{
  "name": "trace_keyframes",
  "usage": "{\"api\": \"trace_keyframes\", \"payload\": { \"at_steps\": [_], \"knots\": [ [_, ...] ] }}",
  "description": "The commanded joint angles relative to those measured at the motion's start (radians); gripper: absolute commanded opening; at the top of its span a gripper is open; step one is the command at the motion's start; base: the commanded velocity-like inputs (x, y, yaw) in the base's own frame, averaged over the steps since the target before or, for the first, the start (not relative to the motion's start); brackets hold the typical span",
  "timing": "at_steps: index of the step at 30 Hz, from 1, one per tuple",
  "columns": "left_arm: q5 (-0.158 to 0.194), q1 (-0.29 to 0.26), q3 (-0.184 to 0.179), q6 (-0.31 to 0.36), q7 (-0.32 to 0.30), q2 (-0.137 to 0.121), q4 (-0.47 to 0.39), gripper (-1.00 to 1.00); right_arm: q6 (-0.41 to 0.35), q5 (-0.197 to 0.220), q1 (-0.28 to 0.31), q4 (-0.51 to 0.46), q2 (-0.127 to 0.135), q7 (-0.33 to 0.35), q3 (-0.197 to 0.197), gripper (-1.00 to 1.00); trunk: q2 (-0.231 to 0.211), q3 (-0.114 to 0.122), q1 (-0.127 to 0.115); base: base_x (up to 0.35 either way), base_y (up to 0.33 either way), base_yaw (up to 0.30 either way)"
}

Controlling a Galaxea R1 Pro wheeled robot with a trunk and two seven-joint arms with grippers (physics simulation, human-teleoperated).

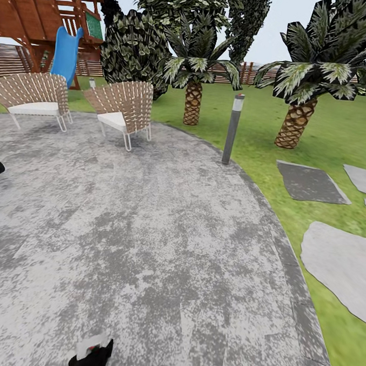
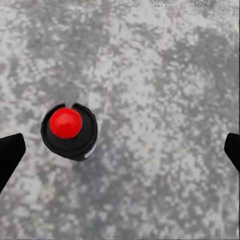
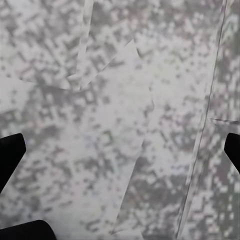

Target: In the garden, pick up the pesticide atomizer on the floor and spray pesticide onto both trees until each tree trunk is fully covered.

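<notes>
The robot stands on a round grey stone patio (image 1: 147, 229). The pesticide atomizer (image 1: 91, 355) lies on the patio right by the robot's base. From above it looks like a black thing with a red round top (image 2: 65, 123). The left gripper (image 2: 120, 150) hangs over it, spread wide. The right gripper (image 3: 120, 150) is spread wide too, over bare stone. Two woven chairs (image 1: 122, 110) and two short palms (image 1: 194, 70) stand farther off
</notes>
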State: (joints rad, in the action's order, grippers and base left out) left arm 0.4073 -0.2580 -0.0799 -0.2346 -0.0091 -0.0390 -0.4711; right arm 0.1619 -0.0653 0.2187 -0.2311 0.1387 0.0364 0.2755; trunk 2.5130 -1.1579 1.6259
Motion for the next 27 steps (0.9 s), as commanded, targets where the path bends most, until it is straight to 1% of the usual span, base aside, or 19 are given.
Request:
{"api": "trace_keyframes", "payload": {
  "at_steps": [1, 3, 9, 16, 19, 27],
  "knots": [
    [0.011, 0.004, -0.01, -0.004, 0.0, -0.001, -0.016, 1.0, 0.004, -0.007, 0.001, 0.001, 0.0, 0.004, 0.008, 1.0, 0.0, -0.001, 0.0, 0.0, 0.0, 0.0],
    [0.011, 0.015, -0.016, -0.002, 0.001, -0.002, -0.048, 1.0, 0.004, -0.007, 0.001, 0.001, -0.001, 0.004, 0.008, 1.0, 0.0, -0.001, 0.0, 0.0, 0.0, 0.0],
    [0.011, 0.025, -0.02, 0.0, 0.004, -0.001, -0.074, 1.0, 0.004, -0.007, 0.001, 0.001, -0.001, 0.004, 0.008, 1.0, 0.0, -0.001, 0.0, 0.0, 0.0, 0.0],
    [0.011, 0.027, -0.021, 0.002, 0.019, -0.002, -0.076, 1.0, 0.004, -0.007, 0.001, 0.002, -0.001, 0.004, 0.008, 1.0, 0.0, -0.001, 0.0, 0.0, 0.0, 0.0],
    [0.011, 0.027, -0.02, 0.003, 0.042, -0.003, -0.075, 1.0, 0.004, -0.007, 0.001, 0.002, -0.001, 0.004, 0.008, 1.0, 0.0, -0.001, 0.0, 0.0, 0.0, 0.0],
    [0.013, 0.026, -0.015, 0.003, 0.058, -0.003, -0.044, 1.0, 0.004, -0.007, 0.001, 0.002, -0.001, 0.004, 0.008, 1.0, 0.0, -0.001, 0.0, 0.0, 0.0, 0.0]
  ]
}}
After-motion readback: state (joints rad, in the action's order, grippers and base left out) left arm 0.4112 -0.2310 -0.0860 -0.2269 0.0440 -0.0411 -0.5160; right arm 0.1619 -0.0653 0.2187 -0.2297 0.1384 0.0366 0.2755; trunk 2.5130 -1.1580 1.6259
